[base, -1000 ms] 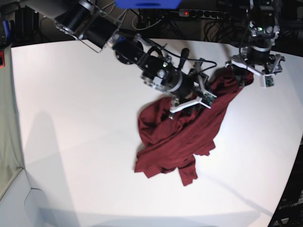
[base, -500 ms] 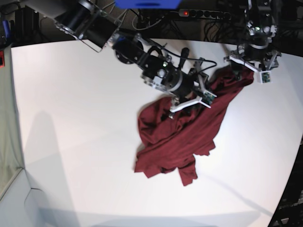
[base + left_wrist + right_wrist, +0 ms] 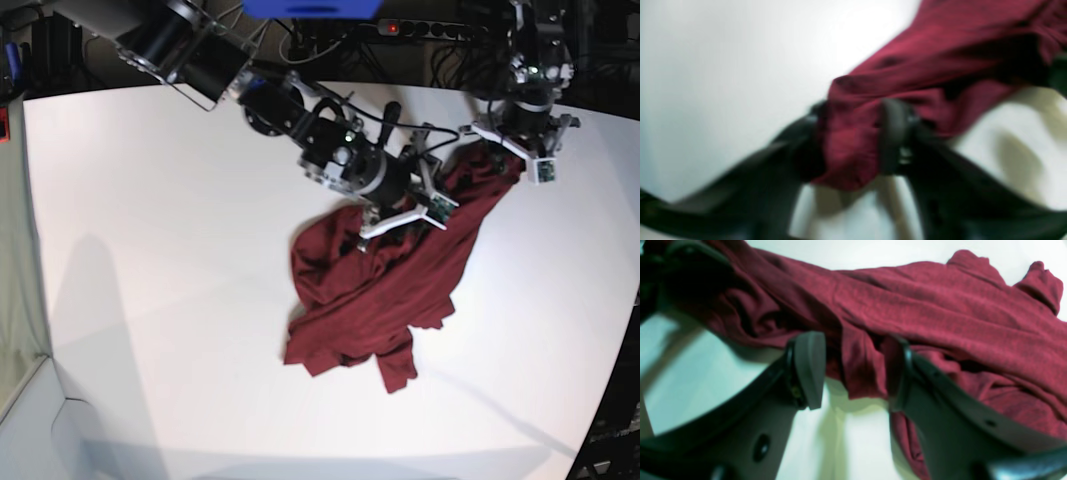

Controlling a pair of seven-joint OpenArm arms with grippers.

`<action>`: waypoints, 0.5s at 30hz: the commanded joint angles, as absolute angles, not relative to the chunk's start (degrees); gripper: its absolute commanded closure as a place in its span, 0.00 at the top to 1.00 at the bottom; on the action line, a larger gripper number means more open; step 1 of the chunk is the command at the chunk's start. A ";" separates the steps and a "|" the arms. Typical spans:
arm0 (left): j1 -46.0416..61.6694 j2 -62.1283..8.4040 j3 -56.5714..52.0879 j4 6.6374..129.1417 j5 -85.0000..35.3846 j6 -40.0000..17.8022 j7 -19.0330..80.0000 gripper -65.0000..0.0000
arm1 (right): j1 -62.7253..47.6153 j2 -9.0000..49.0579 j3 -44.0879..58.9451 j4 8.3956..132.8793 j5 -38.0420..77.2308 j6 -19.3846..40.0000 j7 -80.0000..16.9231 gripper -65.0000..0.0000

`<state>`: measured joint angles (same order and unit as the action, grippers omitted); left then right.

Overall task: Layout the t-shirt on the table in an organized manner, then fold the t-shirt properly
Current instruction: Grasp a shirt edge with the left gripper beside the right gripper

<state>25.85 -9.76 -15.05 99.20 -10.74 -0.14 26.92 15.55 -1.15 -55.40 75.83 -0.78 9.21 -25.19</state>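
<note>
Now the left gripper (image 3: 853, 140), blurred, is still closing on the t-shirt (image 3: 385, 290), right gripper (image 3: 857, 373) spread around a fold; draw the cloth taut across the desk (image 3: 150, 250).

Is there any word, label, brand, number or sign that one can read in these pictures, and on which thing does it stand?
None can be read.
The t-shirt is plain, with no print.
The table bears no marking.
Small green tags on the left gripper and the right gripper are too small to read.
</note>
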 commanded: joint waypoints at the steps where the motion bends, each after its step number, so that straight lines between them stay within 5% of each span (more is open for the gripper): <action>1: 25.71 -10.15 -14.81 99.65 -10.59 0.13 25.98 0.20 | 16.57 -2.07 -55.25 76.79 -0.40 9.10 -23.60 0.46; 4: 25.10 -10.15 -13.67 99.65 -10.59 0.13 25.98 0.00 | 16.57 -2.07 -55.25 76.79 -0.40 9.10 -23.60 0.46; 15: 26.86 -10.24 -14.20 103.78 -10.59 0.13 25.63 0.00 | 16.84 -3.56 -55.34 76.44 -0.40 9.10 -23.60 0.46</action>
